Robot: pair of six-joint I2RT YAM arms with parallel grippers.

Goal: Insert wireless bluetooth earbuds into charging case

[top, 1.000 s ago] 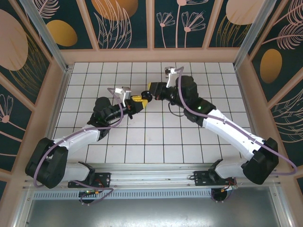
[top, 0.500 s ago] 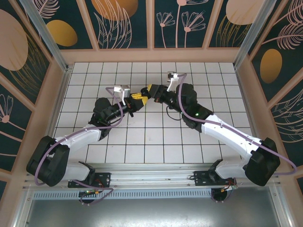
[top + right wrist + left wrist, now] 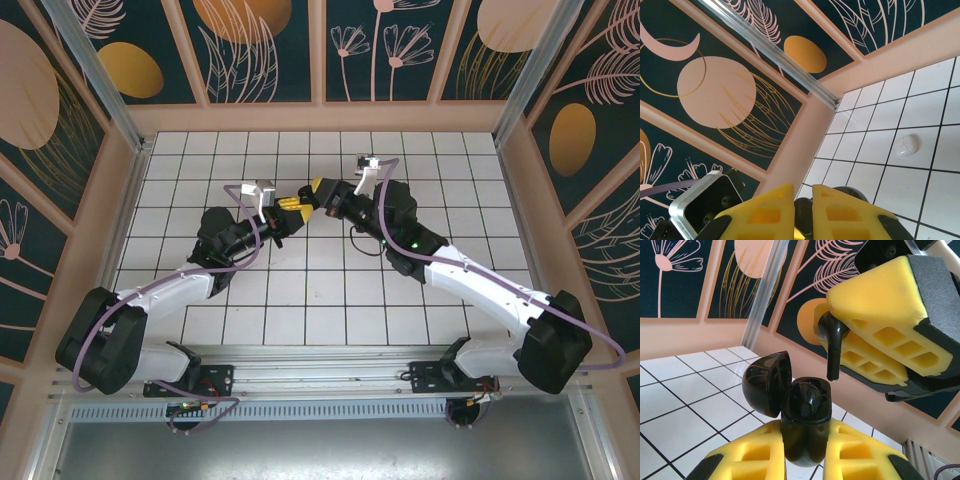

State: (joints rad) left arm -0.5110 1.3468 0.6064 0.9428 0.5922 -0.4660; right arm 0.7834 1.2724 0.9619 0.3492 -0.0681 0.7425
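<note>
Left end effector [image 3: 802, 452]: clamped on the case [image 3: 805, 410], lid open.
Right end effector [image 3: 803, 194]: closed on an earbud [image 3: 834, 347], held just above the case.

No writing, label, brand, number or sign could be read in any of the views.
</note>
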